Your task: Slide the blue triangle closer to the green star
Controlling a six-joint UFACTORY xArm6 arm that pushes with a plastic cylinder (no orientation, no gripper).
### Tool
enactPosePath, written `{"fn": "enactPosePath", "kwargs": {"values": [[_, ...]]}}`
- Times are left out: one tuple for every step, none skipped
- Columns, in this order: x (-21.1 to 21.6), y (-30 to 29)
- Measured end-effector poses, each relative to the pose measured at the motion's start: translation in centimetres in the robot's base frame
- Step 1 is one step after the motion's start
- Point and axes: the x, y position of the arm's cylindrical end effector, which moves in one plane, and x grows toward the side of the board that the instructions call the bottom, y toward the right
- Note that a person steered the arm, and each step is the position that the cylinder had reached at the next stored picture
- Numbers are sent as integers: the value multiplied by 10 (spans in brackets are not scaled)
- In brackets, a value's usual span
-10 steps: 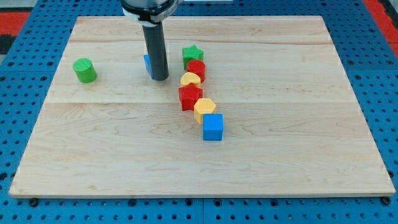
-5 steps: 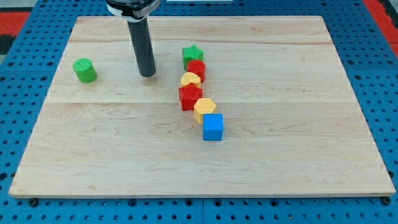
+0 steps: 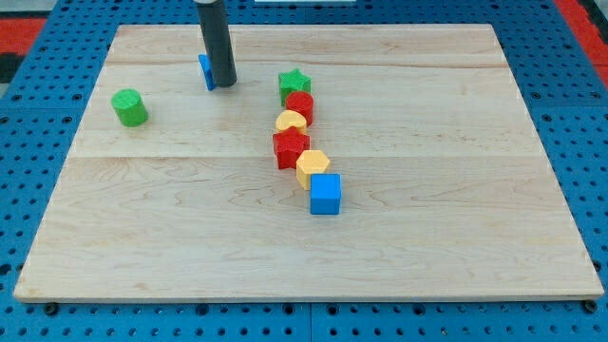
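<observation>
Blue triangle (image 3: 204, 71) mostly hidden behind my rod, on the wrong side for the push.
Wood board (image 3: 456, 256) carries everything; I have no jaws to open or close, only my tip (image 3: 223, 85), which rests just beside the blue triangle on its right, between it and the green star (image 3: 294, 83). Risk: a push from this side drives the triangle toward the view's left, away from the star, so I judge the tip must first pass round to the triangle's left. Second risk: an overlong push runs the triangle into the star and disturbs the touching chain below it: red cylinder (image 3: 300, 105), yellow block (image 3: 291, 122), red star (image 3: 290, 148), yellow hexagon (image 3: 312, 166), blue cube (image 3: 325, 194). A green cylinder (image 3: 129, 107) stands well apart at the view's left. Blue pegboard (image 3: 38, 142) surrounds the board.
</observation>
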Motion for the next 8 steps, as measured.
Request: {"fn": "enactPosePath", "kwargs": {"values": [[-10, 0], [2, -10], [29, -24], [35, -43], [25, -72], [0, -83], [-6, -68], [-6, -36]]}}
